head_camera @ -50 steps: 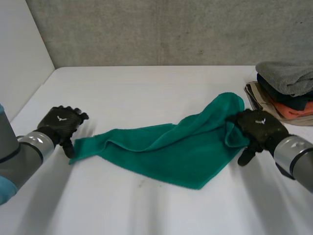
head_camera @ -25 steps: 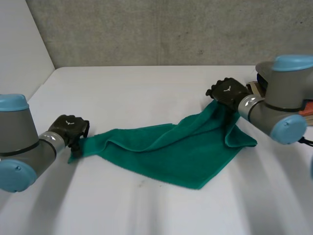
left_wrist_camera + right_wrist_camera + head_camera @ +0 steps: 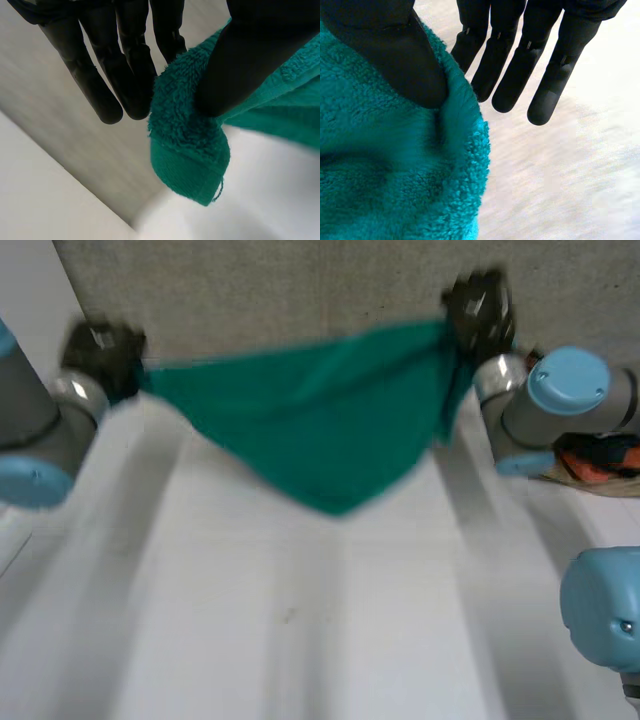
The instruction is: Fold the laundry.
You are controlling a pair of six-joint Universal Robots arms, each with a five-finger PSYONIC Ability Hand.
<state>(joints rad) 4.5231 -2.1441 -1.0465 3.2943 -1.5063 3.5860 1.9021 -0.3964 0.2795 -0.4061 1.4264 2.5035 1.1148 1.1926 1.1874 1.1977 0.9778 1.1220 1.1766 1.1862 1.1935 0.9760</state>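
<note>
Towel: the green towel (image 3: 320,430) is hanging in the air, stretched between the two hands above the far part of the white table (image 3: 300,620)
Just changed: a second ago it was lying rumpled on the table with a hand at each end, and now both ends are going up and the whole cloth is coming off the surface
What that means: the lift is shaking out the bunching, so by my reading this is the spreading step and the folding proper is not yet begun
Long axis: running side to side from hand to hand, the top edge taut and climbing a little toward the right
Pointing: the slack is dropping into one tip aimed down at the table. It looks clear of the surface, though I cannot be sure
Left hand (image 3: 100,355): pinching one corner between thumb and a finger, the other fingers reaching out straight
Right hand (image 3: 478,310): thumb clamping the opposite end against its fingers, which are also lying straight
Off to the side: a pile of folded clothes (image 3: 600,455) is sitting by the right arm
</note>
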